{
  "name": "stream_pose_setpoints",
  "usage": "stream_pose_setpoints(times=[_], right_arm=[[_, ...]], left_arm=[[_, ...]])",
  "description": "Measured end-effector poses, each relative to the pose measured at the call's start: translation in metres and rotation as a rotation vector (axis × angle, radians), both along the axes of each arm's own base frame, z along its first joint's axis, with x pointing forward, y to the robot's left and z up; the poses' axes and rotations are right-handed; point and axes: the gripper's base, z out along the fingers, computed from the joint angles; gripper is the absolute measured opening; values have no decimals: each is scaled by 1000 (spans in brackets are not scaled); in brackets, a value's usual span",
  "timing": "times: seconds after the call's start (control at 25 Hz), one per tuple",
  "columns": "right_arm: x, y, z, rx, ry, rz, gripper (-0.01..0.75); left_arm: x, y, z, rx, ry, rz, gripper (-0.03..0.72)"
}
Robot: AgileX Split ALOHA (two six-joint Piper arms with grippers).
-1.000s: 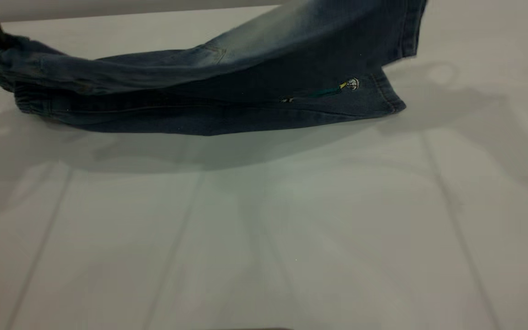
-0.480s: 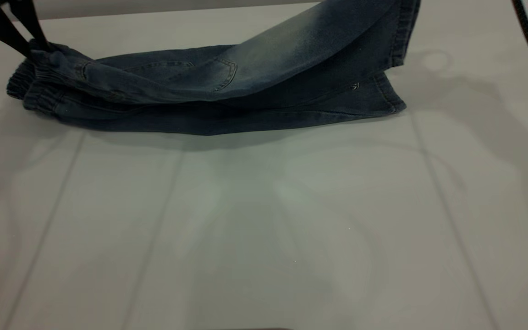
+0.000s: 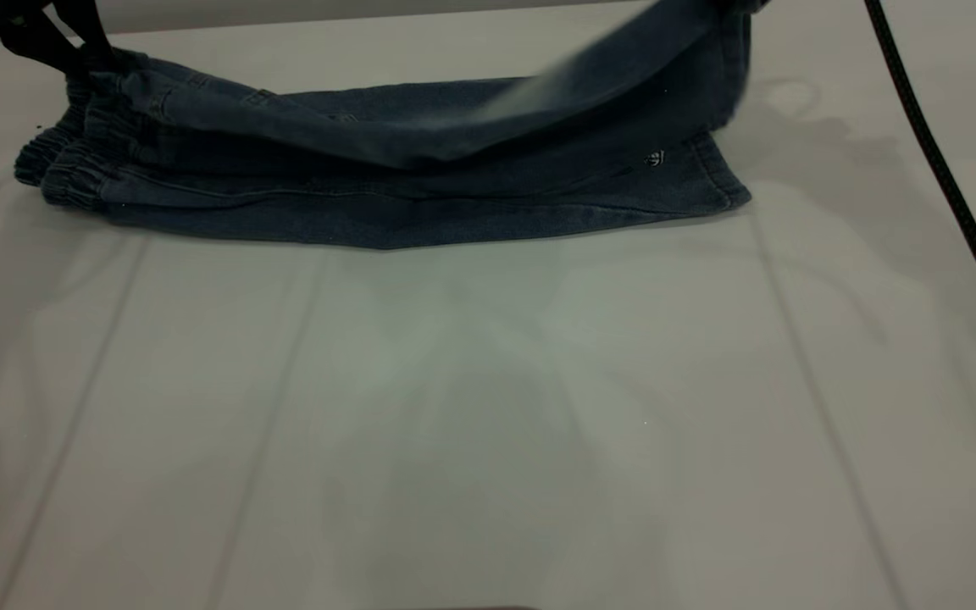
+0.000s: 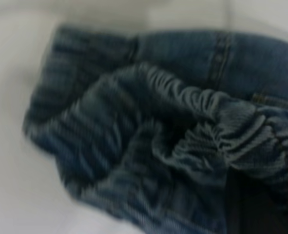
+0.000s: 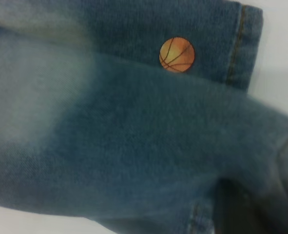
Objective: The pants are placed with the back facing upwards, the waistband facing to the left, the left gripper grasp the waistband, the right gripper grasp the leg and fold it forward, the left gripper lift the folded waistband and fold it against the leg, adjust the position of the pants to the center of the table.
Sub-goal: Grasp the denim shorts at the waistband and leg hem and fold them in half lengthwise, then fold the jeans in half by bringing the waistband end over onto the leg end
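Mid-fold, first stage. We find the pants [image 3: 420,195] lying lengthwise along the far part of the tabletop [image 3: 488,424], waistband [image 3: 64,165] toward the left arm's side. The printed leg lies flat underneath; a bit of its print [image 3: 654,158] shows near the hem, and the right wrist view shows an orange basketball [image 5: 177,54] on that lower layer.

The leg [image 3: 623,76] is raised over it, its hem end held up toward the top of the exterior view. The left tool [image 3: 73,51] is pinching the upper fold of the waistband at the far left corner, held a little above the layer below. The right tool [image 5: 253,207] is out of the exterior view; in its wrist view a dark finger sits against the denim by the hem, so we judge it is pinching the leg.

Status, as we judge it: both grasps made, lengthwise fold roughly halfway over, layers not yet laid flat or aligned. Remaining: lay the leg down, release, fold waistband onto the leg, move the bundle to the tabletop's centre.

A black cable [image 3: 945,169] crosses the right side.
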Motion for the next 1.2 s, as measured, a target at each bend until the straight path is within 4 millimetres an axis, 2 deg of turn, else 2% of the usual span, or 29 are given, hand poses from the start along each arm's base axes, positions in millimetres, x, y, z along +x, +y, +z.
stream_pose_setpoints(times=[0.16, 0.24, 0.32, 0.48, 0.64, 0.72, 0.84, 1.0, 1.2], right_arm=[[1, 1, 2, 6, -2, 0, 476], [0, 1, 2, 14, 8, 0, 584], [-1, 2, 4, 24, 18, 0, 657], [-5, 5, 12, 71, 40, -7, 667], [-9, 11, 18, 151, 77, -11, 606], [-11, 14, 19, 188, 92, -4, 580], [-12, 19, 21, 238, 106, 11, 573], [-15, 28, 22, 253, 107, 42, 573], [-21, 50, 22, 250, 109, 104, 573]], left_arm=[[9, 0, 13, 81, -68, -155, 248], [12, -1, 24, 117, -75, -247, 347], [13, -2, 37, 132, -54, -328, 432], [6, -4, 66, 150, 55, -487, 547], [4, 11, 79, 281, 113, -556, 574], [5, 22, 73, 328, 140, -548, 575], [9, 31, 53, 343, 191, -554, 575], [15, 26, 16, 279, 240, -579, 575], [21, 19, -28, 217, 264, -634, 575]])
